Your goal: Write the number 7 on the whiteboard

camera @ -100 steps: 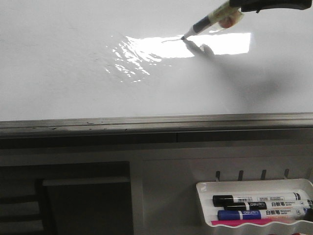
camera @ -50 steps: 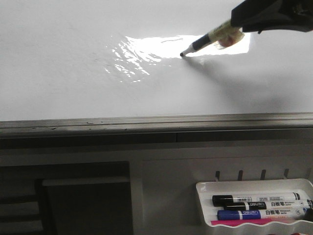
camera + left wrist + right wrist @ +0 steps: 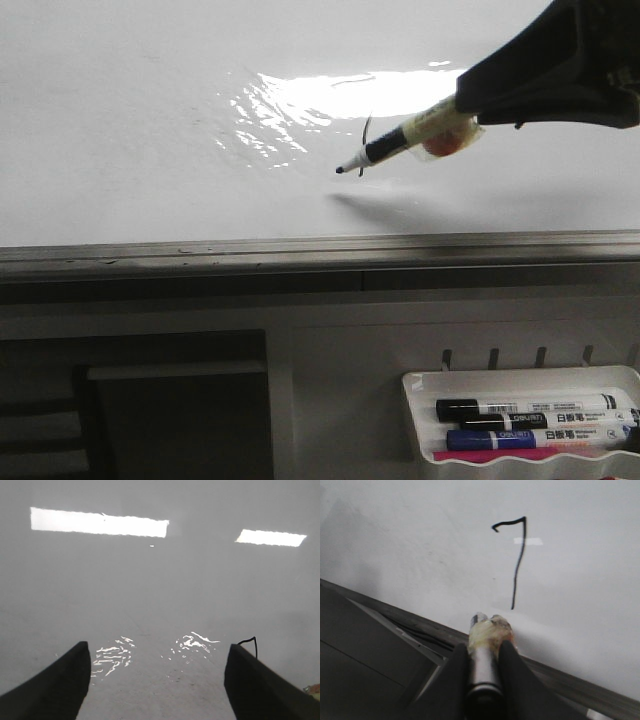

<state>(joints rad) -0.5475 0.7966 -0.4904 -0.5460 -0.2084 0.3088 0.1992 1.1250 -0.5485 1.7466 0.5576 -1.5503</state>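
Glossy whiteboard (image 3: 150,150) filling the upper front view, right gripper (image 3: 482,655) clamping a black-tipped marker (image 3: 395,145) with its nib hovering off the board, left gripper (image 3: 157,680) gaping wide and holding nothing, thin black number 7 (image 3: 516,562) sitting just beyond the nib.

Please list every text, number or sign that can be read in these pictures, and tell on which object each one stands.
"7": the number 7, drawn in black on the whiteboard.
Label on the black marker in the tray: printed "白板笔".
Label on the blue marker: likewise "白板笔".
Held marker in the right gripper: no readable text.
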